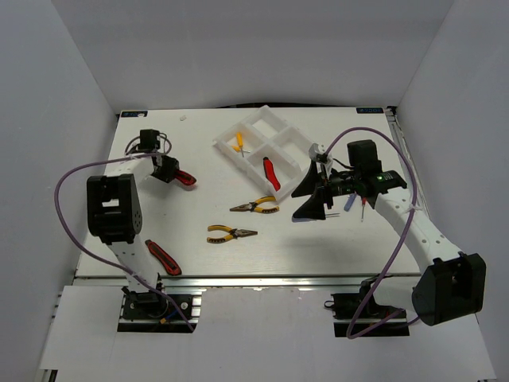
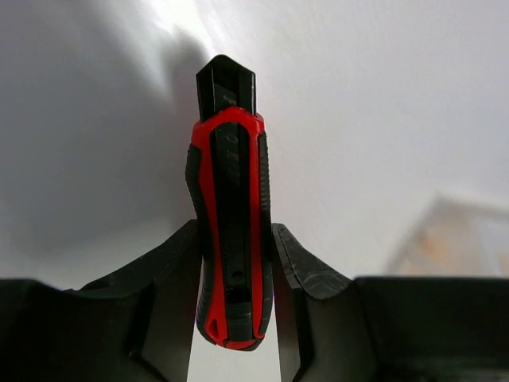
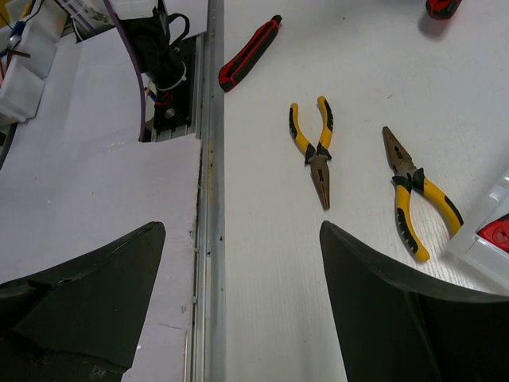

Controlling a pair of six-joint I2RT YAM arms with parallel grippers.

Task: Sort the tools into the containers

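Note:
My left gripper (image 1: 169, 171) is at the back left of the table, shut on a red-and-black utility knife (image 1: 185, 178). In the left wrist view the knife (image 2: 231, 183) stands between the two fingers of the left gripper (image 2: 235, 239), which press on both its sides. A second utility knife (image 1: 162, 257) lies near the front left. Two yellow-handled pliers (image 1: 254, 206) (image 1: 231, 233) lie mid-table. The white tray (image 1: 262, 114) holds a tiny yellow tool (image 1: 239, 143) and a red knife (image 1: 272, 173) in separate compartments. My right gripper (image 1: 312, 199) hangs open and empty right of the pliers.
Thin blue (image 1: 350, 204) and red (image 1: 363, 207) screwdrivers lie beside the right arm. The right wrist view shows the open gripper (image 3: 242, 227), the table's metal front rail (image 3: 211, 199), both pliers (image 3: 314, 151) (image 3: 413, 191) and the loose knife (image 3: 250, 52). Purple cables loop from both arms.

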